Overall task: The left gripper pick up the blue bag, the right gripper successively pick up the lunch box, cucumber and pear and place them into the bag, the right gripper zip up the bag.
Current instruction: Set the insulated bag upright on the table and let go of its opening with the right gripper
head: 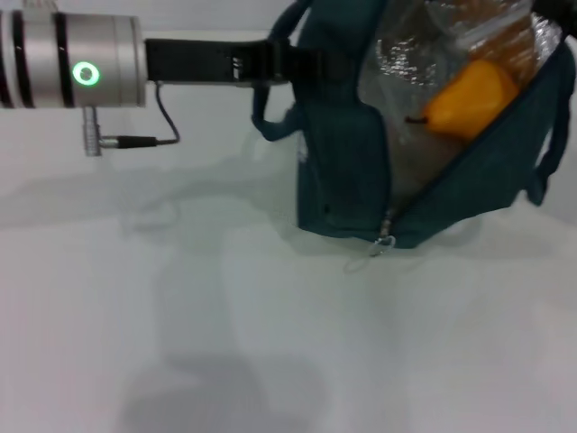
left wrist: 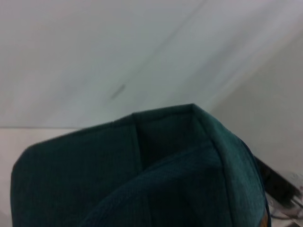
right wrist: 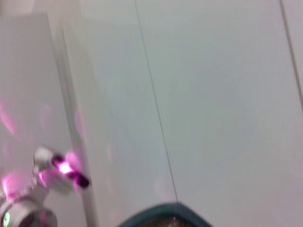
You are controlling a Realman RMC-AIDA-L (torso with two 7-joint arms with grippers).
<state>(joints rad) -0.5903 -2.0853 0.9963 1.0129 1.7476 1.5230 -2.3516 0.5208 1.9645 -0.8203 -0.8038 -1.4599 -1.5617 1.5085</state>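
Both arms do the holding: the left gripper, a black two-fingered claw on a green-ringed silver wrist, reaches across the white table and is clenched on the blue bag, a dark teal fabric tote, at its top edge. Soft and floppy, it likely sags unless held high. Inside, against silver foil, lies the yellow-orange pear. Its zipper pull dangles at the near corner, with open table in front. The right gripper is out of sight.
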